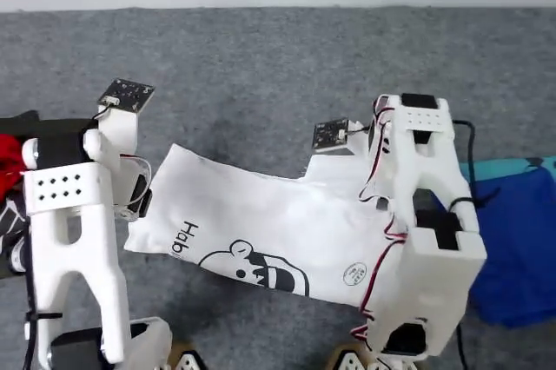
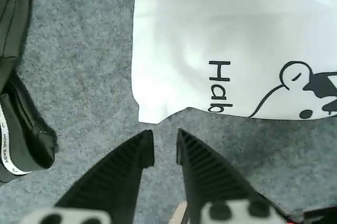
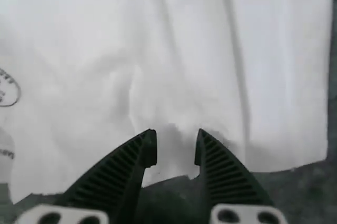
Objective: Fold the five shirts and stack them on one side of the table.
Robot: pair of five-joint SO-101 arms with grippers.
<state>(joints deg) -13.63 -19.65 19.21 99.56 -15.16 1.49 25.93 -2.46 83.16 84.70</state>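
A white shirt (image 1: 261,222) with a black cartoon print lies spread across the middle of the grey table. In the left wrist view my left gripper (image 2: 165,137) hovers over bare carpet just off a corner of the white shirt (image 2: 237,34), its fingers a narrow gap apart and holding nothing. My right gripper (image 3: 176,135) stands open at the opposite edge of the white shirt (image 3: 158,50), with wrinkled cloth lying between and beyond its fingertips. In the high view the left arm (image 1: 78,214) is at the shirt's left end and the right arm (image 1: 426,222) covers its right end.
A blue shirt (image 1: 512,248) lies at the right edge with a teal one (image 1: 512,166) behind it. Red cloth (image 1: 7,161) and a black garment (image 2: 16,103) sit at the left edge. Grey carpet (image 1: 261,75) stretches behind the shirt to the wall.
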